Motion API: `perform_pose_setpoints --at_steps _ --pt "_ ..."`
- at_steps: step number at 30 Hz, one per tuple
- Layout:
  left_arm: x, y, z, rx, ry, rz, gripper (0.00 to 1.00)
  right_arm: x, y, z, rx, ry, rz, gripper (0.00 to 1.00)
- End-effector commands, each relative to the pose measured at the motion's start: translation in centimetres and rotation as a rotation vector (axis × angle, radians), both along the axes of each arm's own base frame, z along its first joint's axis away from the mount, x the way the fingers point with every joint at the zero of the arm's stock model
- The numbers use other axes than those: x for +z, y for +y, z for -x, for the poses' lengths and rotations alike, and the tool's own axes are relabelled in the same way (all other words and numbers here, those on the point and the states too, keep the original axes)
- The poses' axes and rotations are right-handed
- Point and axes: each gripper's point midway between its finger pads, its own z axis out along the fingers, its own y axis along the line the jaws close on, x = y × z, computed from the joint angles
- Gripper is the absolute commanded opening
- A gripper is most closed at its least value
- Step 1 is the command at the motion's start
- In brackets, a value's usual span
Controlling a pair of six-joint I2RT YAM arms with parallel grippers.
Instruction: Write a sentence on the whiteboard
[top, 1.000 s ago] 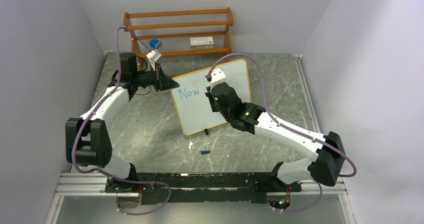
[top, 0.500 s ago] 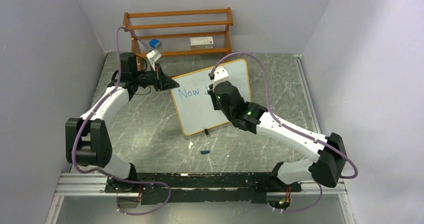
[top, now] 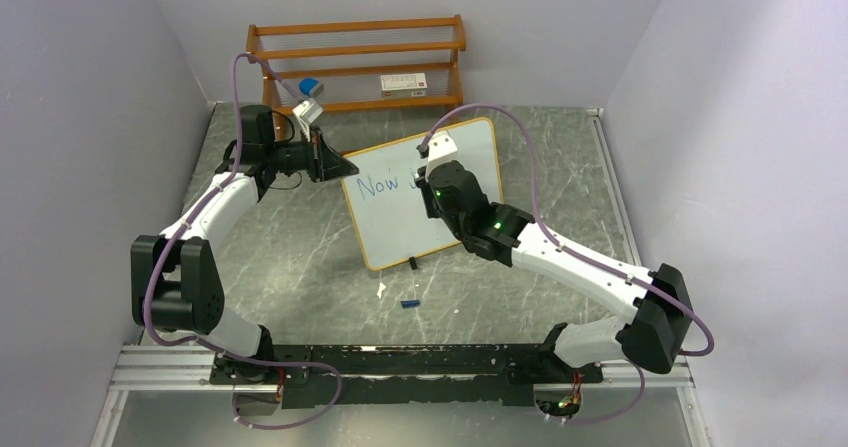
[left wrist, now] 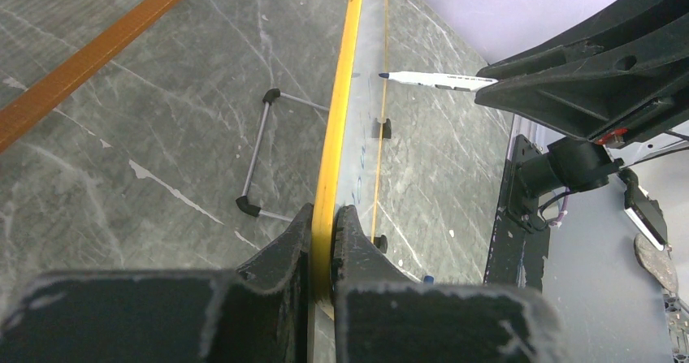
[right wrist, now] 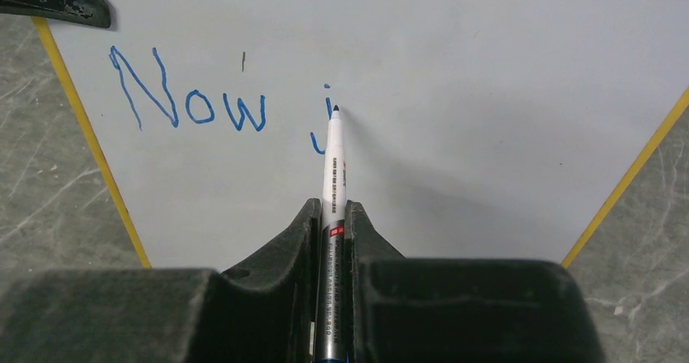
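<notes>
The whiteboard [top: 400, 217] stands tilted on the table, with an orange-yellow frame [left wrist: 335, 127]. Blue lettering [right wrist: 191, 103] reads "Now", followed by the start of a further letter with a dot; it also shows in the top view [top: 380, 184]. The word "embrace" is not in view. My left gripper [left wrist: 325, 217] is shut on the board's frame at its upper left corner [top: 345, 172]. My right gripper [right wrist: 331, 209] is shut on a white marker [right wrist: 333, 164], its tip at the board just right of "Now". In the top view the right gripper [top: 428, 172] hides part of the writing.
A brown wooden shelf rack [top: 358, 62] stands at the back with a blue-and-white object [top: 310, 87] and a white box [top: 404, 83]. A blue marker cap [top: 408, 304] and a small white scrap [top: 381, 289] lie in front of the board. A wire stand [left wrist: 256, 156] lies behind it.
The right gripper has moved the marker a little to the right and a new blue stroke has appeared after "Now". The left arm has not moved.
</notes>
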Motion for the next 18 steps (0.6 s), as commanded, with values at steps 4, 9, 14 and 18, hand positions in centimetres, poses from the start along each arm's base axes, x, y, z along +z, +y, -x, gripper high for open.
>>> perform_pose_setpoints --at_steps 4,9,14,18 --pt "-6.19 0.29 0.02 0.038 0.055 -0.159 0.05 0.28 0.09 -0.54 -0.012 -0.018 -0.013 0.0" --pt "-6.22 0.29 0.05 0.038 0.055 -0.161 0.05 0.07 0.0 -0.69 -0.02 -0.021 -0.004 0.0" --pt "-6.23 0.32 0.01 0.038 0.055 -0.161 0.05 -0.1 0.09 -0.85 -0.023 -0.02 -0.005 0.0" --pt "-6.16 0.31 0.0 0.038 0.052 -0.161 0.05 -0.05 -0.01 -0.97 -0.033 -0.026 -0.009 0.0"
